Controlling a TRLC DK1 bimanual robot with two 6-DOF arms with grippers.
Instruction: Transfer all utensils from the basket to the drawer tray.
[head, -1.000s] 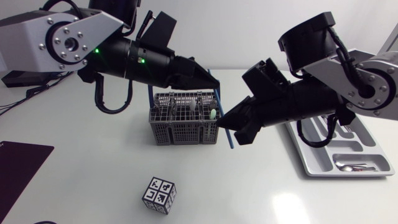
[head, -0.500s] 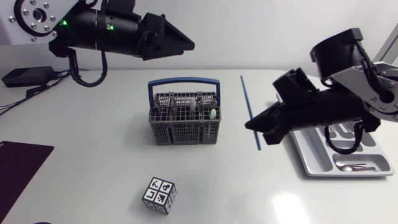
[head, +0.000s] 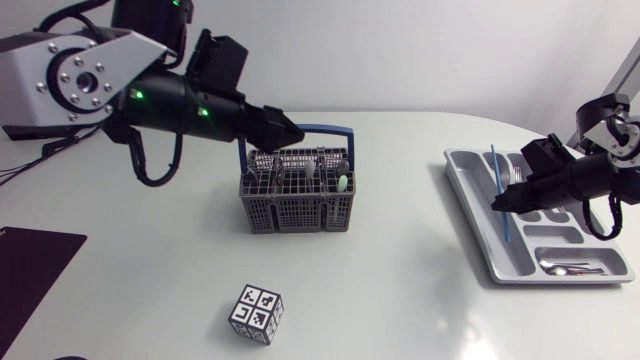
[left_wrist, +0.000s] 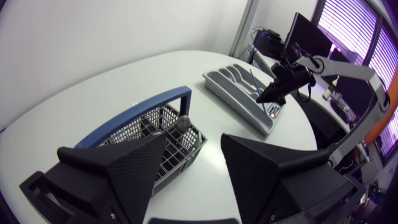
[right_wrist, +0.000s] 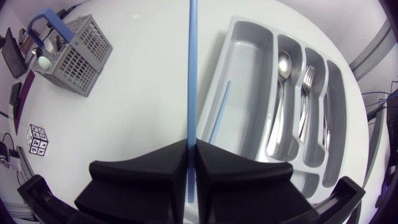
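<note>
Black mat (head: 30, 262): lies at the table's left edge and plays no part in the task.
Left gripper (left_wrist: 194, 138): hangs just above the basket's handle, fingers spread wide with nothing between them.
Marker cube (head: 257, 313): black-and-white, in front of the basket and apart from it.
Basket (head: 297, 212): grey mesh with a blue handle, near the table's middle. Several utensils stand in it, 1 with a pale green end (head: 341, 184), so the task looks far from done.
Blue stick (right_wrist: 191, 68): long and thin, gripped below its middle and held tilted above the tray's left part.
Right gripper (right_wrist: 191, 149): fingers pressed together on the stick from 2 sides.
Tray (head: 478, 215): grey, on the table's right. The long compartment is empty, with a spoon (right_wrist: 281, 93) and forks (right_wrist: 305, 106) in the next ones.
Step in hand: delivering 1 stick, probably just short of release.
Next move: likely lower the stick flat into the empty long compartment, then part the fingers. The left gripper needs to come straight down onto 1 handle without catching the basket's blue handle.
</note>
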